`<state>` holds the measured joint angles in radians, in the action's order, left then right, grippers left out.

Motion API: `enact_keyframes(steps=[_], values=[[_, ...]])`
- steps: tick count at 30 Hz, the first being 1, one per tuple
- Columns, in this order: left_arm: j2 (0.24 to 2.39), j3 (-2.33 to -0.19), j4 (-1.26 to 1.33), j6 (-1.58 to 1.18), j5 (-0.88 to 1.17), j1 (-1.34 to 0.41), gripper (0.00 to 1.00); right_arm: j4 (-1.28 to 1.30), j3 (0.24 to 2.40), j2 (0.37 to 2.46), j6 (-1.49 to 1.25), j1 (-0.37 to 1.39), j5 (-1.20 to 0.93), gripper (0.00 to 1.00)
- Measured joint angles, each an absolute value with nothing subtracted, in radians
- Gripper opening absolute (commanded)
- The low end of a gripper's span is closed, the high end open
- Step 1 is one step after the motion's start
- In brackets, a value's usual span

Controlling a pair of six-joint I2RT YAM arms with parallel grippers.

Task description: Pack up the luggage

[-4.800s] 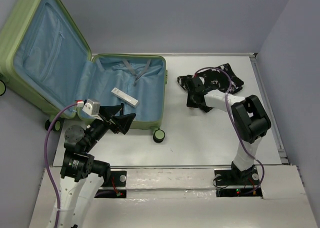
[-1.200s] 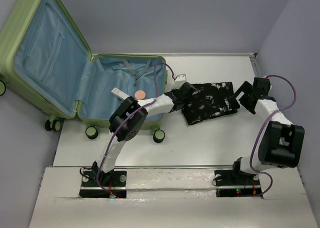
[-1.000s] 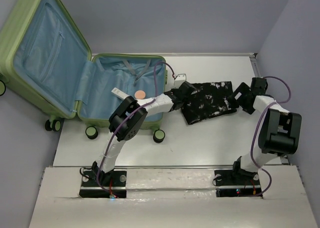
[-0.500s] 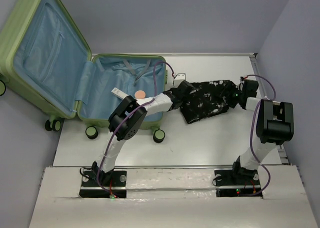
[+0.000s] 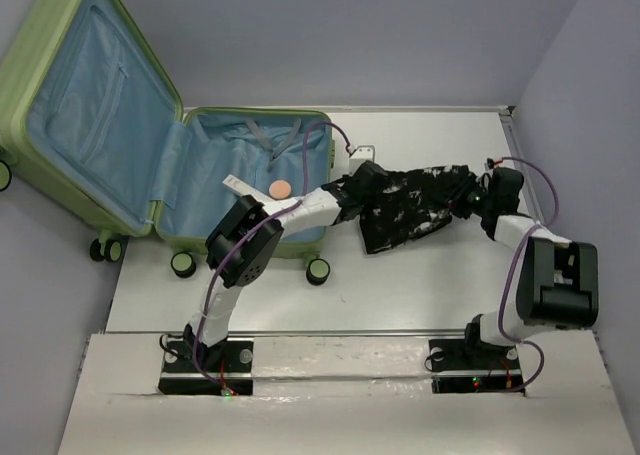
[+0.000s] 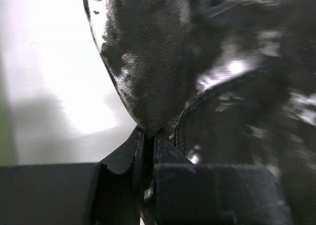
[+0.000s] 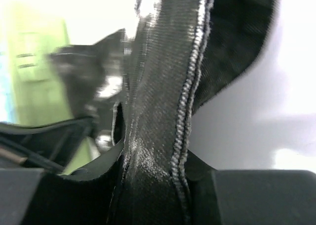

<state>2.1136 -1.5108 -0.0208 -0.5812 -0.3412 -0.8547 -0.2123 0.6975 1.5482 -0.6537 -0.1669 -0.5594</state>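
Note:
The luggage (image 5: 90, 115), a light-green suitcase with blue lining, lies open at the left, its lid leaning back. A black garment with white flecks (image 5: 415, 203) is stretched over the table to its right. My left gripper (image 5: 357, 187) is shut on the garment's left end, and in the left wrist view the cloth (image 6: 148, 76) runs up out of the pinched jaws (image 6: 147, 136). At the garment's right end my right gripper (image 5: 472, 197) is shut on it; a thick stitched fold (image 7: 163, 86) fills the jaws (image 7: 153, 158).
Inside the suitcase's lower half lie a white flat stick-shaped item (image 5: 236, 185) and a small orange disc (image 5: 281, 188). The small white block (image 5: 361, 155) by the suitcase's right edge is part of my left gripper. Walls close in behind and at the right.
My right gripper moved in from the far right to the garment's right end and closed on it. The garment lifted and drew taut. The left gripper kept its hold.

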Motion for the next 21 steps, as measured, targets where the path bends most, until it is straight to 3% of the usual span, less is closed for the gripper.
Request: enact_keyframes(steps=[8,12,16,17,18,19,21], values=[[1.849,-1.542,-0.044,-0.536,-0.291,-0.896,0.06,-0.114,0.769,1.232,-0.673,-0.089,-0.547,0.07],[1.705,-1.554,-0.082,-0.528,-0.265,-0.838,0.06,-0.068,0.968,1.276,-0.69,0.095,-0.468,0.07],[1.532,-1.518,-0.123,-0.532,-0.244,-0.668,0.06,-0.043,1.212,1.432,-0.718,0.258,-0.416,0.07],[1.481,-1.496,-0.125,-0.533,-0.238,-0.607,0.14,-0.041,1.275,1.477,-0.727,0.285,-0.409,0.07],[1.443,-1.478,-0.13,-0.536,-0.234,-0.544,0.28,-0.044,1.377,1.556,-0.739,0.337,-0.398,0.07],[1.404,-1.456,-0.136,-0.538,-0.231,-0.493,0.65,-0.05,1.448,1.618,-0.749,0.372,-0.393,0.17],[1.34,-1.403,-0.138,-0.539,-0.224,-0.389,0.98,-0.058,1.563,1.737,-0.775,0.442,-0.387,0.53]])
